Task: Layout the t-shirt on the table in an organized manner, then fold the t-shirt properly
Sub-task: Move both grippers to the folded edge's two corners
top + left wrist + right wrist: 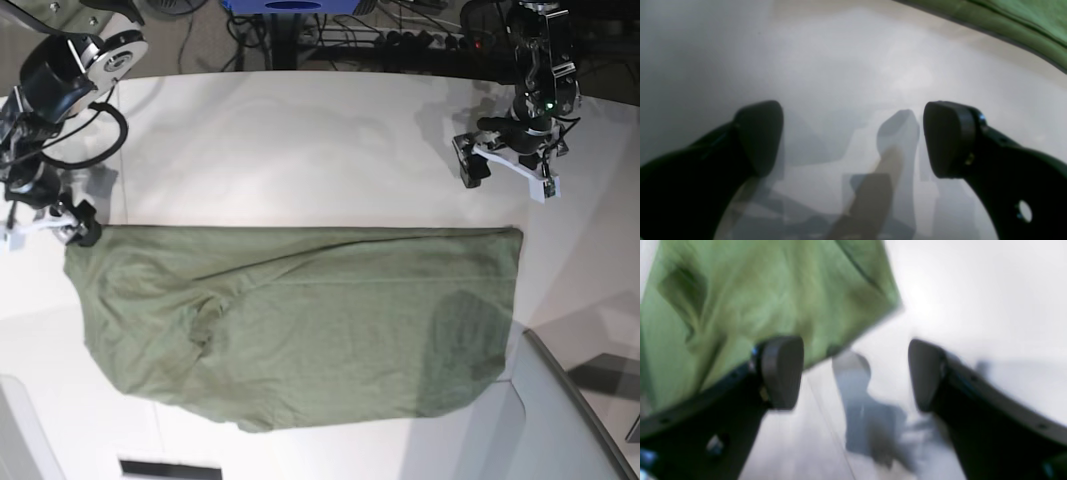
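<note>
The olive-green t-shirt [300,325] lies flat on the white table [300,140] as a wide band with a straight far edge. My right gripper [50,228] sits at the shirt's far left corner. In the right wrist view the gripper [855,373] is open, one finger over the blurred green cloth [756,296], with nothing between its fingers. My left gripper [508,172] hovers over bare table beyond the shirt's far right corner. It is open and empty in the left wrist view [853,140], where only a shirt edge [1023,30] shows at the top right.
A grey angled panel [565,420] juts over the table's near right corner, close to the shirt's right end. Cables and a blue object [290,5] lie beyond the far edge. A pale panel [20,430] stands at the near left.
</note>
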